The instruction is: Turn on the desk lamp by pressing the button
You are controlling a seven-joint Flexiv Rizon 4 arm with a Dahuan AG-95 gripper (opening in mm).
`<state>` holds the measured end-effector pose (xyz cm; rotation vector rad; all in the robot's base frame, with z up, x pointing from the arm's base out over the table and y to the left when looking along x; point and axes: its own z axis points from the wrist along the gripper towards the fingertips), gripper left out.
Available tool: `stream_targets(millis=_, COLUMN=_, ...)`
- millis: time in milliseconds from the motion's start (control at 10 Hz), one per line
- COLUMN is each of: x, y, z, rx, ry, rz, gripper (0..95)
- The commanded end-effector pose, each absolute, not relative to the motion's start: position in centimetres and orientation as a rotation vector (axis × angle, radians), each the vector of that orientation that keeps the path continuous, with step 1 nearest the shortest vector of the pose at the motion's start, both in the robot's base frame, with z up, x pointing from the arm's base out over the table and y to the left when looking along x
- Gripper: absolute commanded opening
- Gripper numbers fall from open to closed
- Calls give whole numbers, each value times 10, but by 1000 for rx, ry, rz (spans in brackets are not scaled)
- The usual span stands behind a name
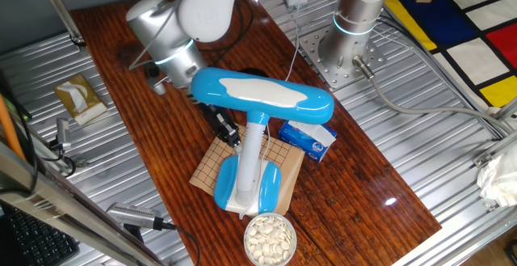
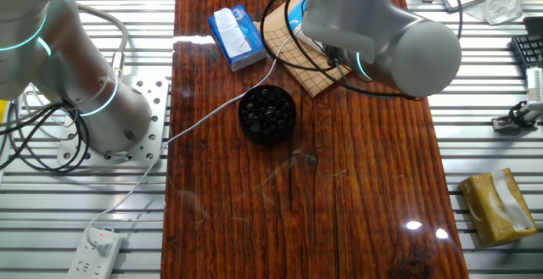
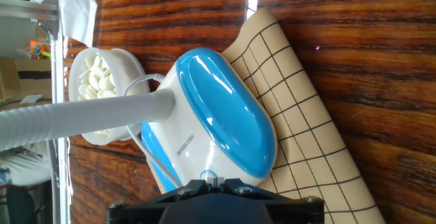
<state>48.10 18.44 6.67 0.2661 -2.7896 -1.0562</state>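
Observation:
The desk lamp stands on a gridded board. Its sky-blue oval head (image 1: 262, 95) carries a white panel, above a white stem (image 1: 254, 145) and a blue-and-white base (image 1: 249, 183). My gripper (image 1: 233, 140) reaches down under the head, just left of the stem. In the hand view the base (image 3: 221, 112) fills the middle and the stem (image 3: 82, 118) runs off to the left. My gripper (image 3: 215, 181) has its fingertips together, at a small round button (image 3: 208, 176) on the white end of the base. In the other fixed view my arm hides the lamp.
A white bowl of pale pieces (image 1: 270, 238) stands just in front of the base. A blue-and-white box (image 1: 308, 137) lies to the right. A black bowl of dark pieces (image 2: 267, 114) sits beside the gridded board (image 3: 306, 135). The lamp's cord trails to a power strip (image 2: 95, 249).

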Motion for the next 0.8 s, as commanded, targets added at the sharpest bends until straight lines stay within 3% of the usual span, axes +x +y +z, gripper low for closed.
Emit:
stream_targets(millis=100, x=481, y=184, z=67, rx=273, ry=-2787, rz=-1055, gripper=0)
stream_targets(millis=800, x=464, y=193, z=64, rx=272, ry=-2791, rz=-1051, gripper=0)
